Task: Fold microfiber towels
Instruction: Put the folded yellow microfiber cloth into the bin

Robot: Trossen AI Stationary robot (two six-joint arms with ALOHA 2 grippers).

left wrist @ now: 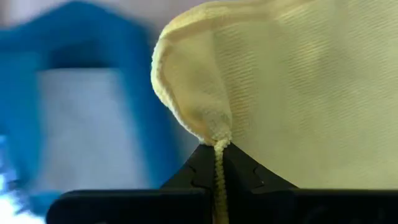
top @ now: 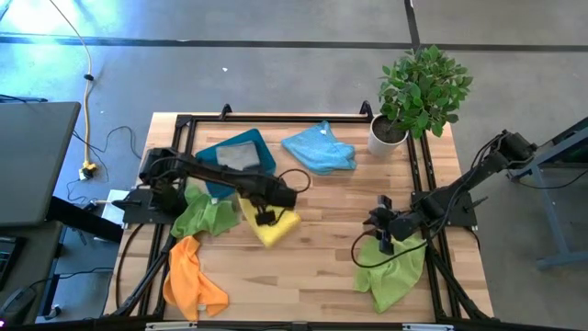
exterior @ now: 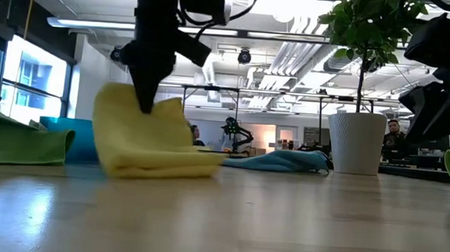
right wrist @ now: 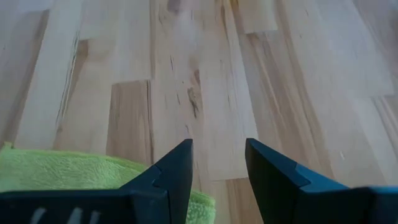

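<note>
**Left end effector pinches yellow towel edge, move to tray under way**

Left end effector (left wrist: pixel 219 163) clamped on a hem of the yellow microfiber towel (top: pixel 272 223), mid-bench, just beside the teal tray (top: pixel 213 152). Low view: towel folded, one end raised.

Right end effector (right wrist: pixel 217 167) jaws apart, empty, hovering over the bare bench (right wrist: pixel 205 74) at the edge of a lime green towel (top: pixel 393 271).

Doing it well, as I judge: carry the folded towel up and over into the teal tray, keep the fold intact, release only once it is over the tray.

Hard to make out: which corner is held, since the arm covers it from above; far edge alignment; the grey cloth (top: pixel 241 156) in the tray is blurred at the wrist.
</note>
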